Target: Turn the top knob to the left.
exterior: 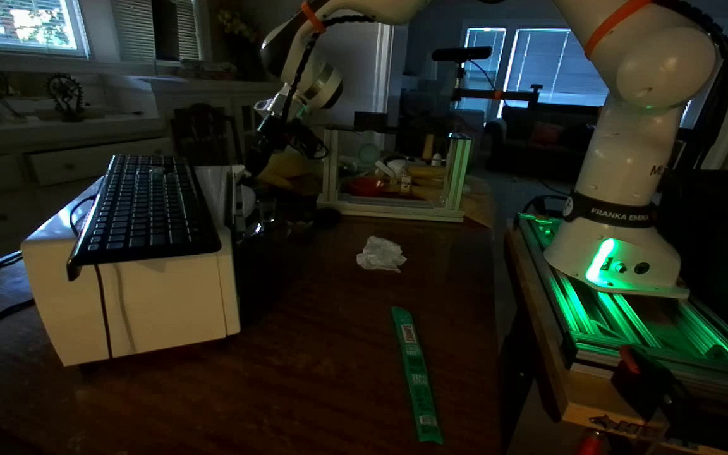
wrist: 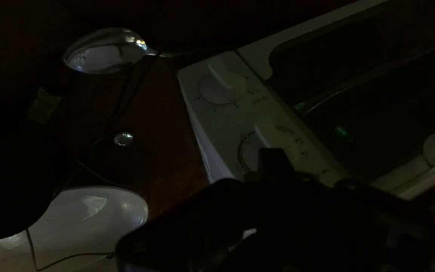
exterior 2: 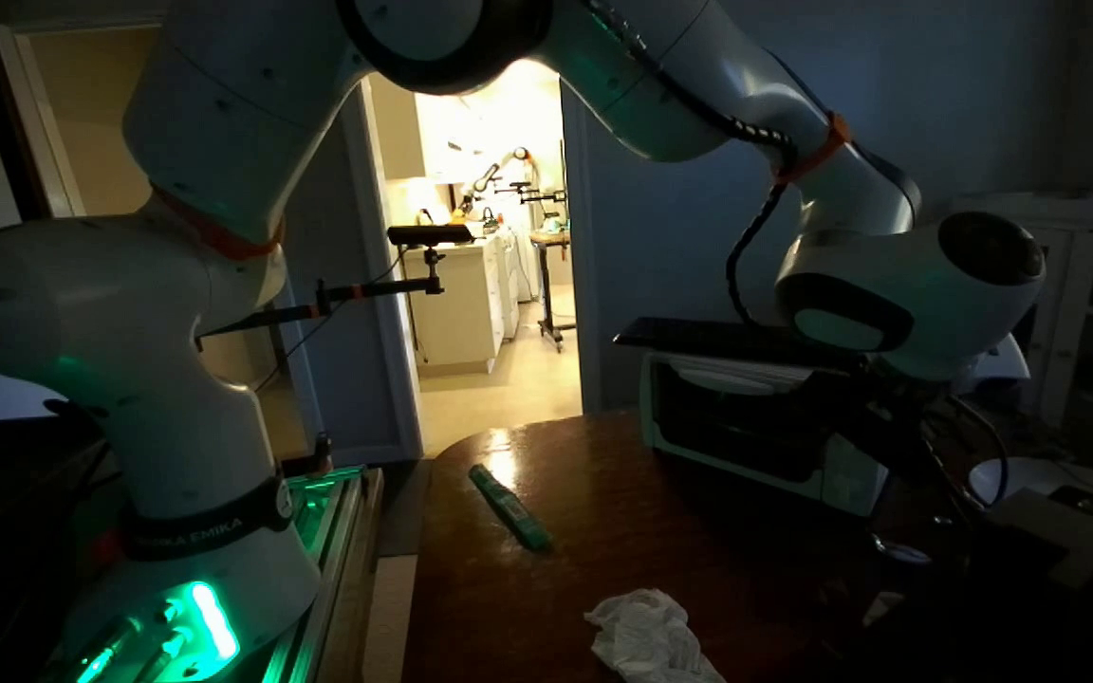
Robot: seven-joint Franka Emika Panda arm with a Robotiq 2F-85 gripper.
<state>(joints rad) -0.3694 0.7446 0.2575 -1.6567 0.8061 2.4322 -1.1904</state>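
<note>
Knob (wrist: 263, 136), upper of two, pale and round, with a straight raised ridge; mounted on the control panel (wrist: 240, 119) of a white countertop oven (exterior: 168, 309). In an exterior view the oven stood left on the dark table (exterior: 313, 379), control end to the far side, keyboard (exterior: 149, 208) laid on top. Lower knob (wrist: 221, 88): same pattern, ridge partly hidden in the wrist view.

Gripper (wrist: 276, 160): black, poised at the lower knob, its tip overlapping the disc in the wrist view. It was closed. Too dark to tell whether it was pinching the ridge; contact likewise unsettled.

Handling, by judgement: stiff plastic, light to turn, perhaps slippery if pinched askew. Fragility: low, save under a sideways push — that might have strained it. The oven looked hefty enough to resist the turn. Recommended hold: flat flanks of the ridge, one finger each side, centred on the axis — then a leftward twist.
</note>
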